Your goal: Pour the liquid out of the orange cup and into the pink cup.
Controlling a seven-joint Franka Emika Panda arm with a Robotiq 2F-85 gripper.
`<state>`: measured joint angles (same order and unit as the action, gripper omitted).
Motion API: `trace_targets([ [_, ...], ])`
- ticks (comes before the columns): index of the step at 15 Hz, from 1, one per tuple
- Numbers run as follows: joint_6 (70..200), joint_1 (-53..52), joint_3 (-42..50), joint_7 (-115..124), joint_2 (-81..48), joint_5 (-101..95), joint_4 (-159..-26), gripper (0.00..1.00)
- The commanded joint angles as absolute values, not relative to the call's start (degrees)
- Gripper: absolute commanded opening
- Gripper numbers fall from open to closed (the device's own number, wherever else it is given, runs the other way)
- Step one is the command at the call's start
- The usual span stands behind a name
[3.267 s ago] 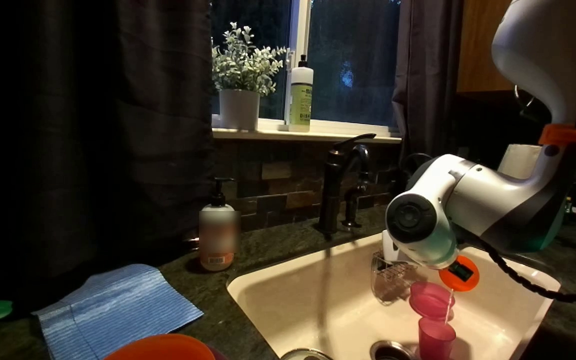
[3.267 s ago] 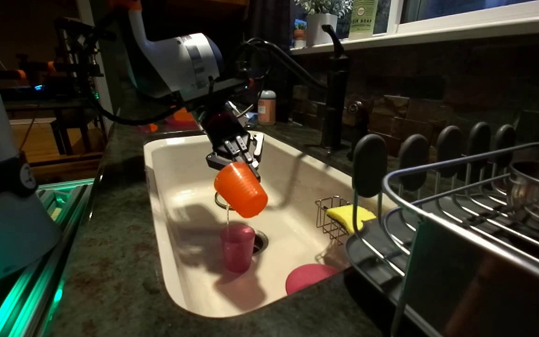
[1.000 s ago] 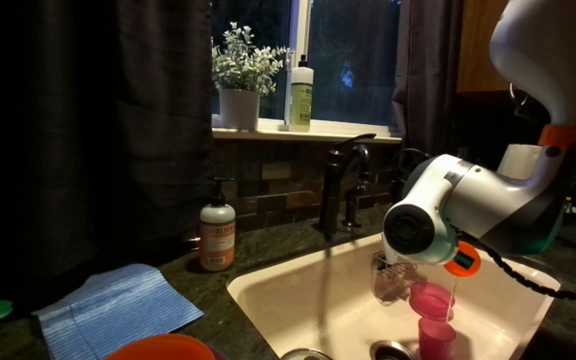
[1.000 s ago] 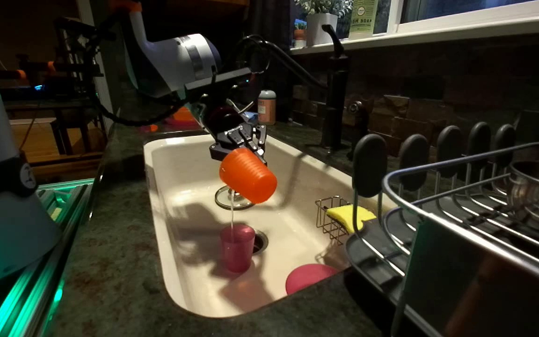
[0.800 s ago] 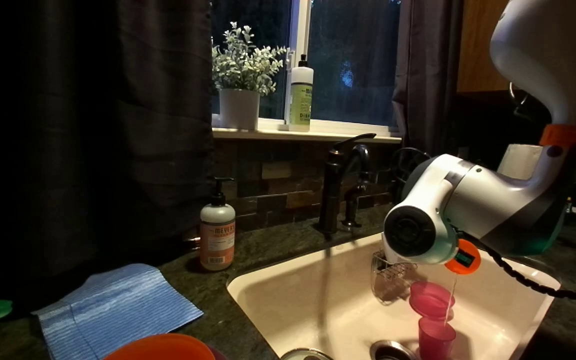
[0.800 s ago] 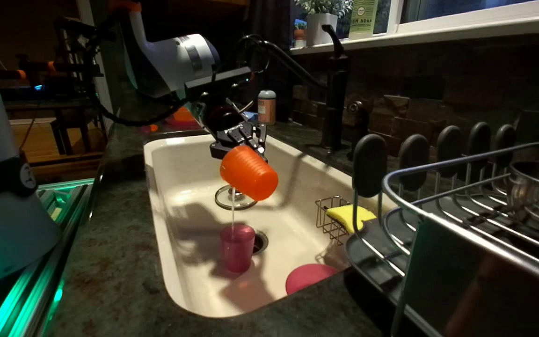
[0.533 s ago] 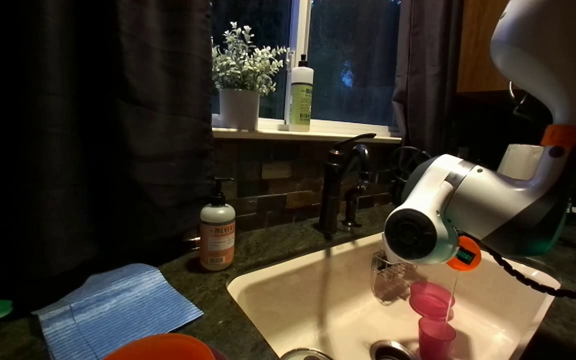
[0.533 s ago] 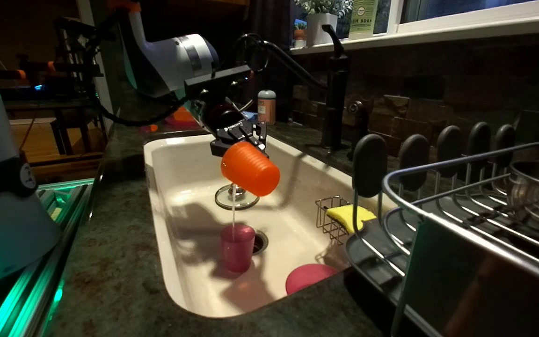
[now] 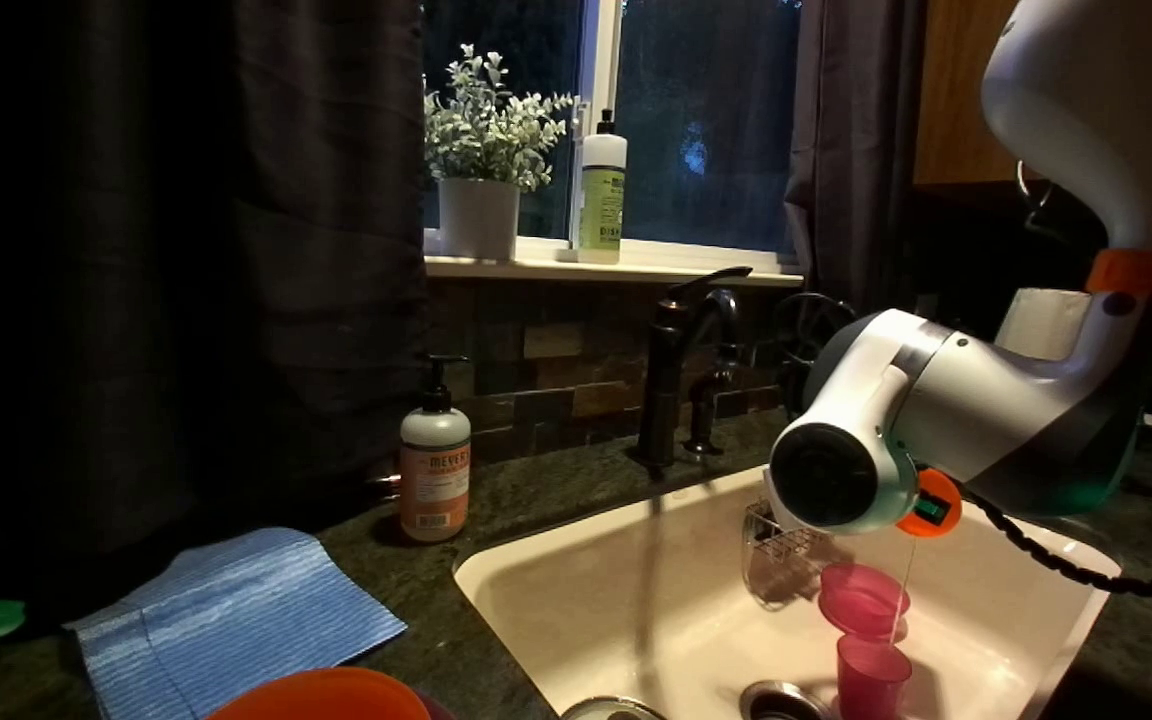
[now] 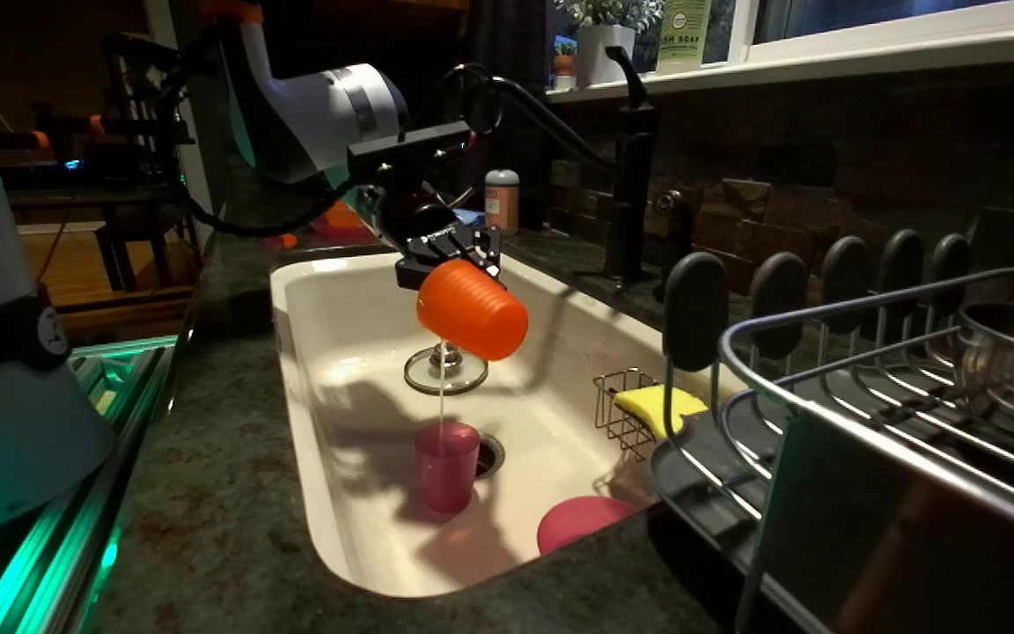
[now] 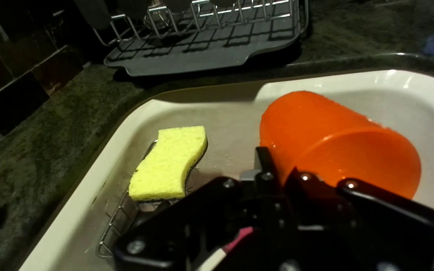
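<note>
My gripper (image 11: 280,165) is shut on the wall of the orange cup (image 11: 311,124), one finger outside and one inside its mouth. In both exterior views the orange cup (image 10: 472,310) (image 9: 950,520) is held tilted well over above the sink, nearly on its side. A thin stream of liquid (image 10: 443,387) (image 9: 904,590) falls from its rim into the pink cup (image 10: 447,475) (image 9: 873,680). The pink cup stands upright on the sink floor, apart from the orange cup. The liquid level inside the pink cup cannot be told.
A pink dish (image 10: 584,521) lies in the sink. A wire caddy holds a yellow sponge (image 11: 171,162). A round lid (image 10: 423,380) lies near the drain (image 10: 491,456). A dish rack (image 10: 762,387) and dark faucet (image 10: 630,194) stand by the sink (image 10: 296,423).
The gripper has raised the orange cup and tilted it further over, its base swinging up. The falling stream is longer. The pink cup has not moved.
</note>
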<state>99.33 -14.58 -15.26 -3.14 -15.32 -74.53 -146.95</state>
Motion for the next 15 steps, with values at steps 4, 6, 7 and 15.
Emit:
trace_targets([
  [4,97.2,-15.2,-16.1,-4.4,-15.7,-76.2,-147.1,0.01],
  [6,97.4,-15.2,-16.1,-4.5,-15.7,-76.2,-147.1,0.01],
  [7,97.4,-15.3,-16.2,-4.6,-15.7,-76.3,-147.1,0.01],
  [15,98.6,-14.9,-16.2,-4.8,-15.8,-76.1,-146.8,0.01],
])
